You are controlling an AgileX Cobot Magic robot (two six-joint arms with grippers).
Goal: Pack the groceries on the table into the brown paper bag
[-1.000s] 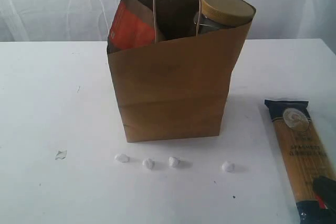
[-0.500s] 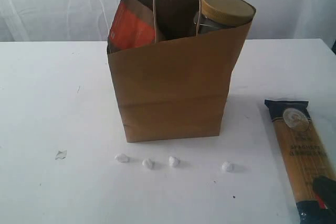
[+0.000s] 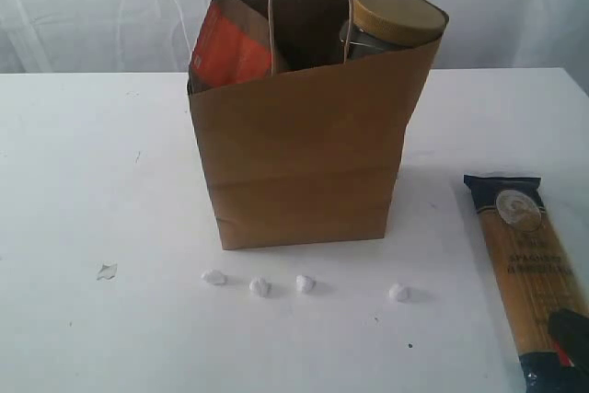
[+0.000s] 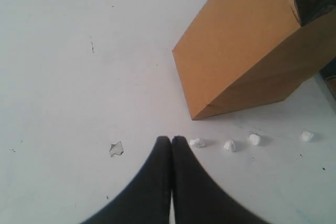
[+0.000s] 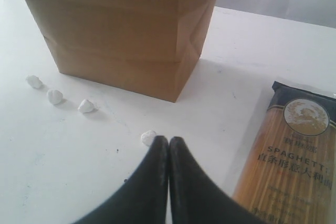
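left gripper (image 4: pixel 171 139), right gripper (image 5: pixel 168 139): closed, empty | risk: spaghetti packet (image 3: pixel 534 273) near table (image 3: pixel 92 181) right edge may tip crowded bag (image 3: pixel 304 163)

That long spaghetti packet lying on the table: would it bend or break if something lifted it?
The spaghetti packet is long and flat, so it probably won't roll. Held at one end it would likely sag, and the thin dry strands could snap. Its smooth film wrapper looks slippery, so it may slide when pushed.
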